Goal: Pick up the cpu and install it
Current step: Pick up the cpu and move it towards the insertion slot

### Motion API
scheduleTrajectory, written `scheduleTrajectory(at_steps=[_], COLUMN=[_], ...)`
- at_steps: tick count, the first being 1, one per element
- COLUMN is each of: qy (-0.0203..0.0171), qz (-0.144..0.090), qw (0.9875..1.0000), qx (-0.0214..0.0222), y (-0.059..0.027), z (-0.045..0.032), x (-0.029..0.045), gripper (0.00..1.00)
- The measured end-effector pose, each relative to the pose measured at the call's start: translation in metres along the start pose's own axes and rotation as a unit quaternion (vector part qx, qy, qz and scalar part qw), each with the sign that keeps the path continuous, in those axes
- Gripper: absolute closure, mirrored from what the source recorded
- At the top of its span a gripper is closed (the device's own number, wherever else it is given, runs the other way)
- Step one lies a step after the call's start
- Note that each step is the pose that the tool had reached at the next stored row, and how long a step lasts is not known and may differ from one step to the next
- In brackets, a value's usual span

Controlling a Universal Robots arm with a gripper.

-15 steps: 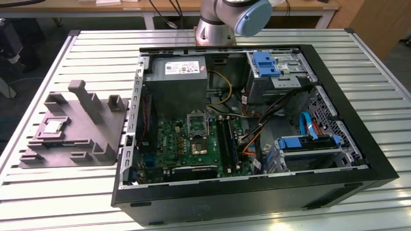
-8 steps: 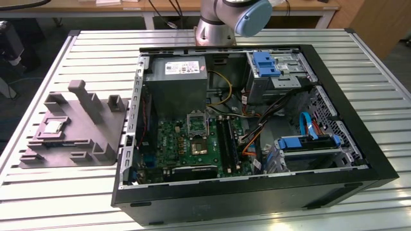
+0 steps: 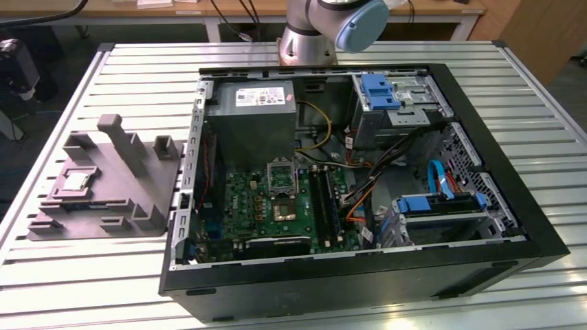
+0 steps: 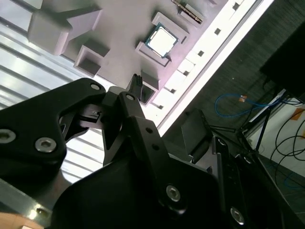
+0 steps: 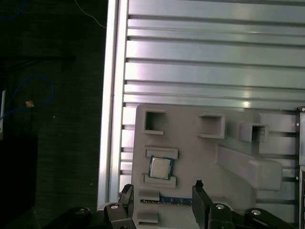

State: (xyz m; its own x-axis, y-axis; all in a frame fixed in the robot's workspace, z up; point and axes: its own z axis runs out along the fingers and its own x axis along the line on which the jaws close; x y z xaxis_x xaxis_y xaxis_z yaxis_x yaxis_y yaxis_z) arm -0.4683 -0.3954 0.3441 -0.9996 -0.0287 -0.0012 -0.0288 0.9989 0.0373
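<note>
**Cpu in its tray, open hand above**

A slatted metal bench [image 3: 110, 275] carries an open computer case [image 3: 367, 278] with a green motherboard [image 3: 275, 206] inside. A grey tray [image 3: 137, 172] sits beside the case, on the exterior view's left. Dark floor with loose cables lies past the bench edge.

The cpu [image 3: 75, 181] [image 4: 161, 39] [image 5: 160, 167] lies flat in a tray recess, metal top up. It is square, with no long axis, and its edges run parallel to the tray's.

The arm [image 3: 321, 27] rises from the bench's far side. In the first wrist view the hand [image 5: 162, 187] points down at the tray, fingers [image 5: 198, 186] part open. It grips nothing and is clear of the cpu.
</note>
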Motion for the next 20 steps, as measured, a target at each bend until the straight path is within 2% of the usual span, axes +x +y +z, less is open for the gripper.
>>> scheduleTrajectory(at_steps=[7, 20], qy=[0.0000, 0.0000], qz=[0.000, 0.000], qw=[1.0000, 1.0000], qx=[0.0000, 0.0000], y=[-0.0004, -0.0005], z=[0.0068, 0.0094], x=[0.0000, 0.0000], gripper=[0.40, 0.40])
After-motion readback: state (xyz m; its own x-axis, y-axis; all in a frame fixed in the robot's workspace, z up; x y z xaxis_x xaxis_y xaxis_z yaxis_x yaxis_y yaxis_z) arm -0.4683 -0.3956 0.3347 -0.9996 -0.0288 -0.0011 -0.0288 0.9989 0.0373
